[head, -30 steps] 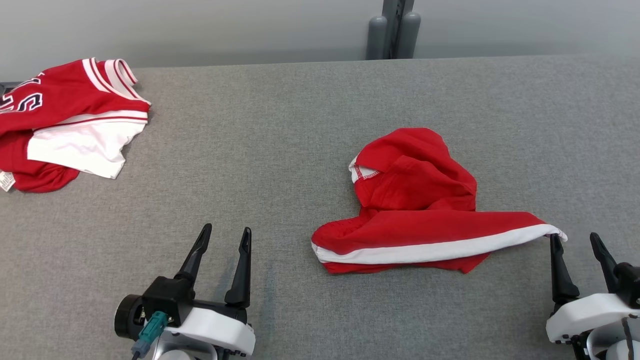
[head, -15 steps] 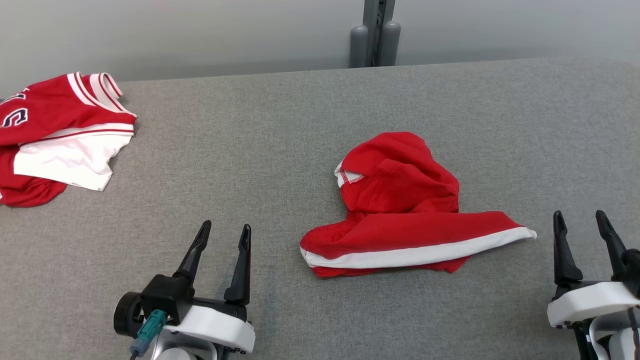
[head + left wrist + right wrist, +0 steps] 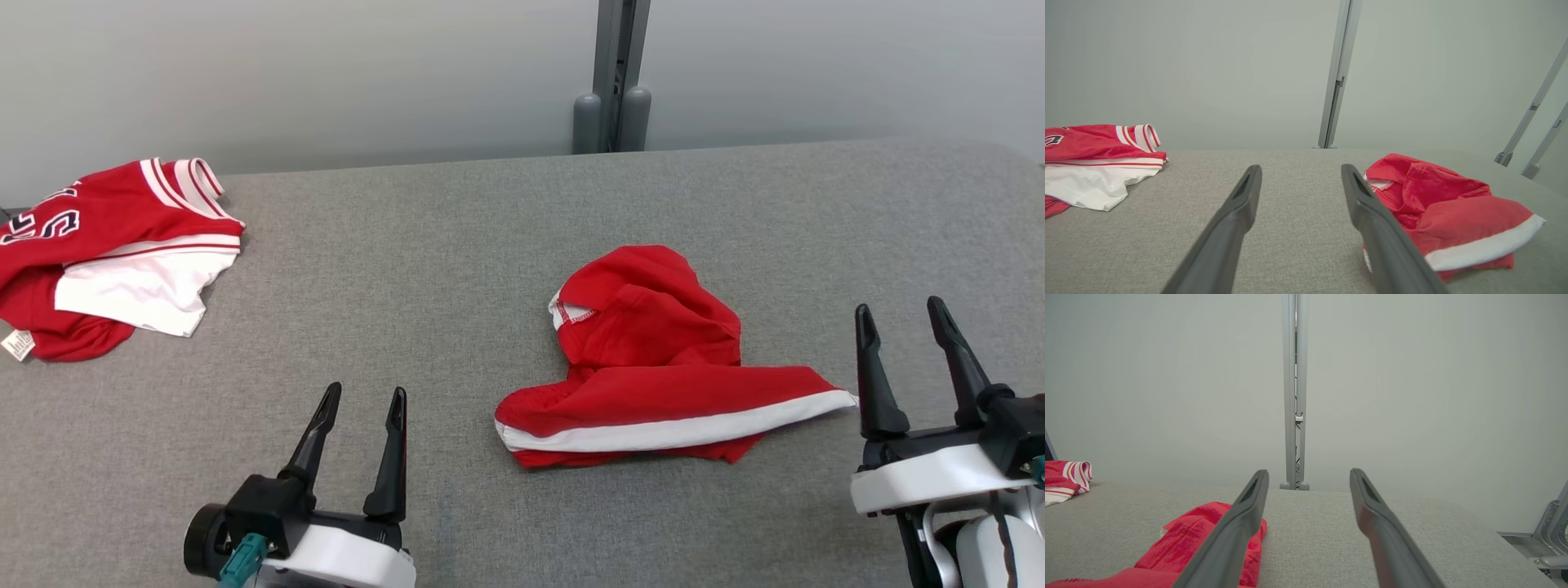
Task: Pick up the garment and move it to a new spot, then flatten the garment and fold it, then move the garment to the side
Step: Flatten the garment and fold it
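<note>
A grey fabric-covered table (image 3: pixel 457 269) runs across the scene in front of a plain pale wall, with a metal post (image 3: pixel 616 73) standing behind its far edge. The red garment (image 3: pixel 653 367) lies right of the middle of the table in a crumpled heap. A rumpled bulge with a bit of white lining showing sits on the far side, and a long white band (image 3: pixel 678 429) runs along the near side to a pointed tip on the right. At the far left, well apart from it, rests a red and white jersey (image 3: pixel 114 245) with dark lettering, loosely bunched. The left gripper (image 3: pixel 365 392) hovers at the near left over bare cloth, its two dark fingers spread wide with nothing between them. The right gripper (image 3: pixel 898 307) stands at the near right, likewise spread wide and holding nothing. The tip of the band lies just beside its inner finger, and whether they touch I cannot tell. As a judgement, the task is at an early stage. The garment is lying free on the table, perhaps already at its new spot, but it is neither flattened nor folded. Spreading it out, folding it and moving it aside all appear to be left
</note>
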`<state>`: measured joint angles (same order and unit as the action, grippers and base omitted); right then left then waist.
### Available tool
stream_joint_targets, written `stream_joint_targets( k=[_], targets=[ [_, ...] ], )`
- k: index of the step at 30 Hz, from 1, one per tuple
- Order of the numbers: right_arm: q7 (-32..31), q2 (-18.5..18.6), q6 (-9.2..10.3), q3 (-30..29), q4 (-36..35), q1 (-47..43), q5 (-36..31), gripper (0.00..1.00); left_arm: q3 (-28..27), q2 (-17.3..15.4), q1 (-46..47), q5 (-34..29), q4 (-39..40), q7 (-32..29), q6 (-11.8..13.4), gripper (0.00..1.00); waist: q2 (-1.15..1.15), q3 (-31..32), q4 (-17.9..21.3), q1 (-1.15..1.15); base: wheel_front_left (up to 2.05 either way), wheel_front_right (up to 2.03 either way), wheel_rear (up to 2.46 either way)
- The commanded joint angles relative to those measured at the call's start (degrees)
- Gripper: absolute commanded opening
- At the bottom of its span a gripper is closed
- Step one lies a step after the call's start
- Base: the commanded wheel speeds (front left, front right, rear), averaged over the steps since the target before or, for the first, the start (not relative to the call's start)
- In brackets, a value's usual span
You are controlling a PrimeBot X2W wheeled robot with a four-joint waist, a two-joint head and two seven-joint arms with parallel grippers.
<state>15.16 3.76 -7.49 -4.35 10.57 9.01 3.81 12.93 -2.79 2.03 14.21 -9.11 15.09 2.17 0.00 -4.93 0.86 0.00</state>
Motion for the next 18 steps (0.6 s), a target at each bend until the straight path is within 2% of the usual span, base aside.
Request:
stream_joint_targets(
  k=[1,18],
  targets=[
    [0.01,0.04,-0.01,0.6,-0.61,-0.69,0.34,1.0,-0.12,-0.21,-0.81,0.25,0.34,0.11,0.41,1.0,0.0,1.07,-0.26,0.0,0.0,0.0,0.0],
    [0.01,-0.78,-0.01,2.54,-2.38,-5.91,3.56,1.0,-1.25,-0.2,-7.22,-0.23,2.84,0.11,2.14,1.0,0.0,5.2,-1.29,0.0,0.0,0.0,0.0]
  ],
)
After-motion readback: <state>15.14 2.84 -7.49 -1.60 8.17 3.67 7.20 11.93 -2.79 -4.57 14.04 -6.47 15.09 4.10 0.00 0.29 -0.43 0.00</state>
